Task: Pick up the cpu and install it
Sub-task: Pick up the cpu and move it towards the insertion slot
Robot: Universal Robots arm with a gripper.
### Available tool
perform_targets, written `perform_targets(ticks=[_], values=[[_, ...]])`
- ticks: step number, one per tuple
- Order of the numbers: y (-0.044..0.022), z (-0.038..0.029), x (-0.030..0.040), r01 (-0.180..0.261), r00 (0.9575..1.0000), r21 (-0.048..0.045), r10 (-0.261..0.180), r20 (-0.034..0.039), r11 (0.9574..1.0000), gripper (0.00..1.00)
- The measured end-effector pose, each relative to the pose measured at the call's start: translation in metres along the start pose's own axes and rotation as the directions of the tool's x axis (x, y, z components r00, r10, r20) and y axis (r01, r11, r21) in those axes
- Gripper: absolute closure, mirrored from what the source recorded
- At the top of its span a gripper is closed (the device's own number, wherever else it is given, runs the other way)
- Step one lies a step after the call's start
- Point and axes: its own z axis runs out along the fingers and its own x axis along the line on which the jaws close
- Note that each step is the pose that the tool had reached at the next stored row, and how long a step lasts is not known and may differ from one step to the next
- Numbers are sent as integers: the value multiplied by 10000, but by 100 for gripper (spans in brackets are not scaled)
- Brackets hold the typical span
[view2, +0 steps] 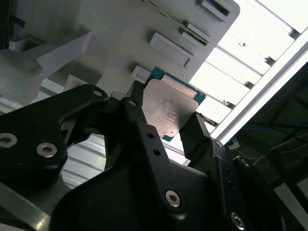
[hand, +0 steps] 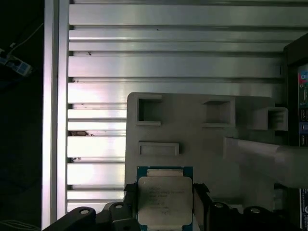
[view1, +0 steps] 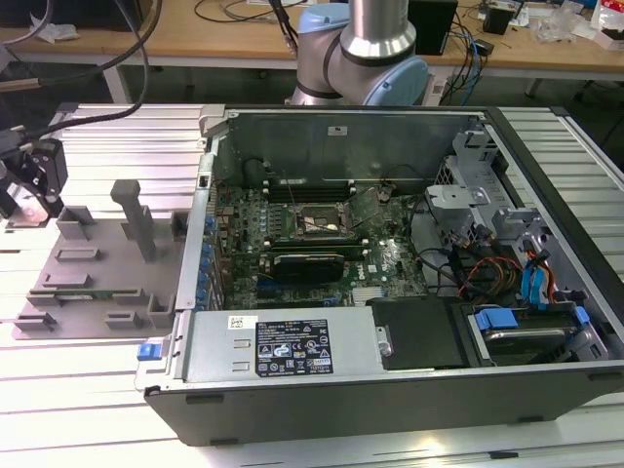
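The cpu point(hand: 164, 204) was gripped on two sides by the black fingers point(hand: 199, 195) of the gripper point(hand: 164, 191), which were closed snugly on it in both wrist views. It was seen over the gray holder plate point(hand: 192, 144), shiny top up. In the exterior view, the gripper point(view1: 29, 183) was seen at nine o'clock from the open computer case point(view1: 390, 390), well apart from the socket point(view1: 322, 222).
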Motion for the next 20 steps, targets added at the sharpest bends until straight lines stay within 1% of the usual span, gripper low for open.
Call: perform_targets(ticks=[4,9,11,15,17,20], values=[[4,-103,-2,1,10000,0,-1,0,10000,45],[6,-175,-2,0,10000,0,0,-1,10000,45],[8,-215,-3,1,10000,0,-1,-1,10000,45],[12,-319,-4,1,10000,0,-1,0,10000,45],[12,-343,-4,1,10000,0,-1,0,10000,45],[15,-413,-5,0,10000,0,0,-1,10000,45]])
